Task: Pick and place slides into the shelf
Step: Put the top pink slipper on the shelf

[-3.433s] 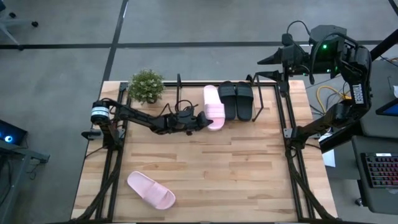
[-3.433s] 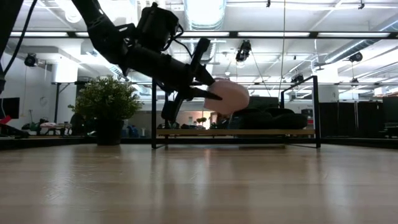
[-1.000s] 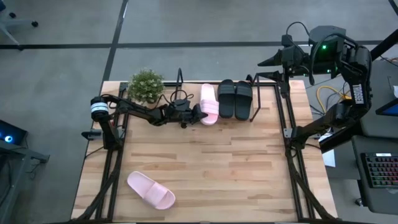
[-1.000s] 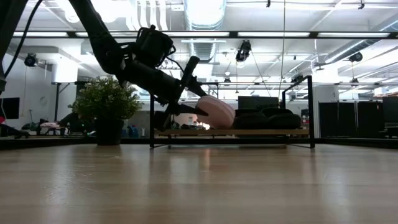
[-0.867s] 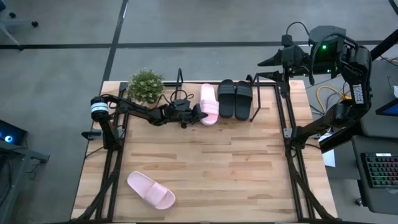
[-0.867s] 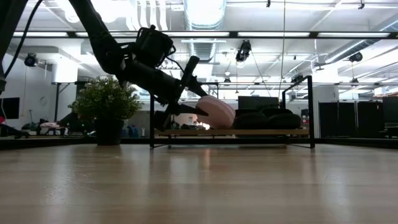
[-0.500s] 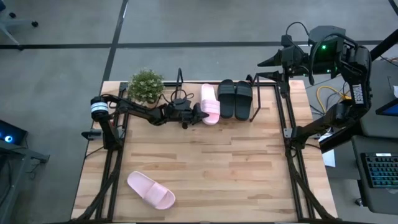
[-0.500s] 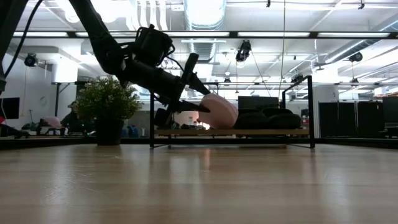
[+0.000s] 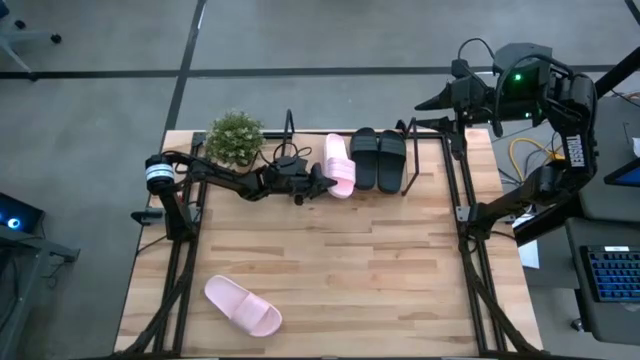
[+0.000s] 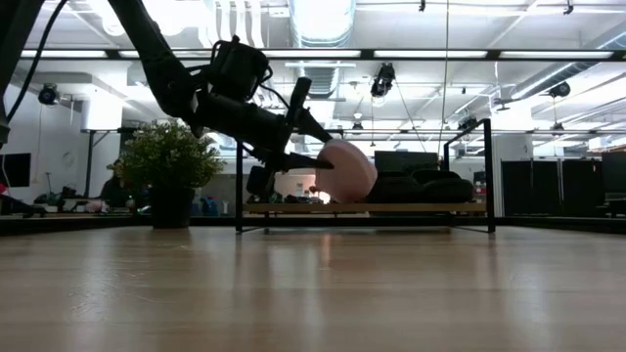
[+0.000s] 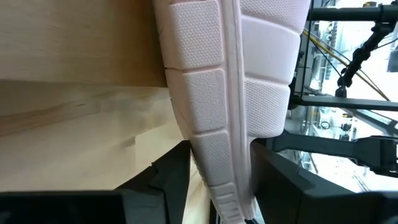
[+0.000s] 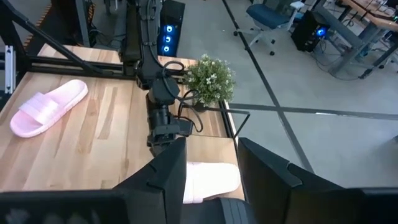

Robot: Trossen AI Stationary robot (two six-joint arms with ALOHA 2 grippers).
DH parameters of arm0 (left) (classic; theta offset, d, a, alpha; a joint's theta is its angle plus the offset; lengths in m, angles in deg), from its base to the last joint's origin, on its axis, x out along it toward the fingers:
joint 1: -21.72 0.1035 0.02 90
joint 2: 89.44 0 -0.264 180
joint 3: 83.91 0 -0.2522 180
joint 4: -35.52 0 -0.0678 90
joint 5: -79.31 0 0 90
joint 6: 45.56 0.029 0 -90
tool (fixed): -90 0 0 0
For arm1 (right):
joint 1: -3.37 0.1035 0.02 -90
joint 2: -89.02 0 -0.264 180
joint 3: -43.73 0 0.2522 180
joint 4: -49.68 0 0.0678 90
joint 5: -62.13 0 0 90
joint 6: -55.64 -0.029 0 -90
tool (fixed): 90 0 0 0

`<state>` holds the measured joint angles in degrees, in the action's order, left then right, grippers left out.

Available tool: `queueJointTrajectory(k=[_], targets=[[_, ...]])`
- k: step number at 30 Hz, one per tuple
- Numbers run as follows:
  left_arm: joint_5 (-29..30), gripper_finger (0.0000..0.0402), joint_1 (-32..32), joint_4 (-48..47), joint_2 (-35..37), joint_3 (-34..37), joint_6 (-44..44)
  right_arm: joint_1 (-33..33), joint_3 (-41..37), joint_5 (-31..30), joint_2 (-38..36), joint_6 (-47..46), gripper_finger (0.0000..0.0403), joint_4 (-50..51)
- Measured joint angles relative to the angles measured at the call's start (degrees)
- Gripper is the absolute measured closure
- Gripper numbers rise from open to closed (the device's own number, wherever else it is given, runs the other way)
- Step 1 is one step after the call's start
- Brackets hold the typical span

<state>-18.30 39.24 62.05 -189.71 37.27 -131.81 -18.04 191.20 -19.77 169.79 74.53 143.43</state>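
At the shelf edge, left tool pinching a pink slide by its end, beside black slides, right tool's fingers spread, raised off the tabletop.

Pale pink slide, textured side facing the camera, running from twelve o'clock down to six. Edge pinched at six o'clock between the two dark fingers of the left claw, one at seven, one at five. Light wooden worktop across nine o'clock. Dark metal framing and bright room at three o'clock.
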Motion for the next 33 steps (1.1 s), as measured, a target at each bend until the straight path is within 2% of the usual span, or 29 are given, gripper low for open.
queueJointTrajectory(k=[12,15,21,33], targets=[[0.57,0.0267,0.33,-0.24,0.25,0.13,1.09,0.00,-0.02,0.00,0.00,-0.50,0.0266,0.41],[0.65,0.0292,0.37,-0.35,0.28,0.13,1.34,0.00,0.00,0.00,0.00,-0.50,0.0267,0.39],[0.82,0.0368,0.37,-0.17,0.31,0.11,2.10,0.00,-0.01,0.01,0.00,-0.85,0.0274,0.39],[1.52,0.0369,1.09,-1.05,1.51,0.13,1.74,0.00,0.00,1.19,0.00,-2.00,0.0271,0.37]])
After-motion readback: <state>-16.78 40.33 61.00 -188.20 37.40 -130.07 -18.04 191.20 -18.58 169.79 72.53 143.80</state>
